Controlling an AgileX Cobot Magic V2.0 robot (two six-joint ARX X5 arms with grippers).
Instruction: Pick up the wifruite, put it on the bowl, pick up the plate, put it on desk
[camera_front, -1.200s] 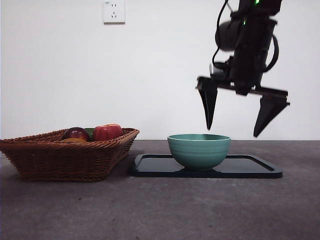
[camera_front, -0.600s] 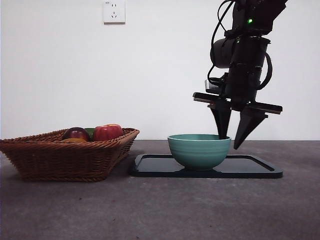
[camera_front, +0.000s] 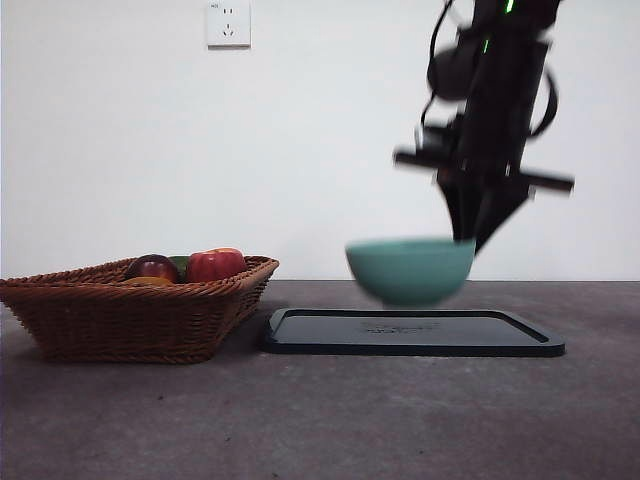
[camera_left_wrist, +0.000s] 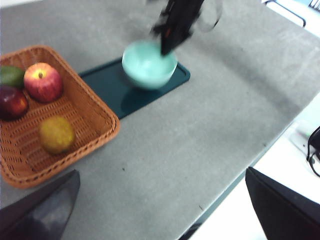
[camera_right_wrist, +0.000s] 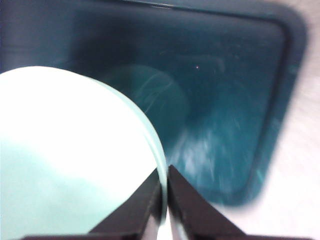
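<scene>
The right tool (camera_front: 470, 243), jaws nearly closed on the rim at 3 o'clock, holds the bowl (camera_front: 410, 270) upright and clear above the dark tray (camera_front: 414, 333) on the grey tabletop (camera_front: 320, 420), while the wifruite (camera_left_wrist: 57, 134) lies in the wicker basket (camera_left_wrist: 95, 102), beside an apple (camera_left_wrist: 43, 82), and the left tool (camera_left_wrist: 160, 215) waits wide open.

One bowl (camera_front: 410, 270), one dark tray (camera_front: 414, 333), one wicker basket (camera_front: 130, 312), four fruits inside, two arms.

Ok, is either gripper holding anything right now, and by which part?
Yes: the right gripper pinches the bowl by its rim, clear above the dark tray. The left gripper is open and holds nothing.
</scene>
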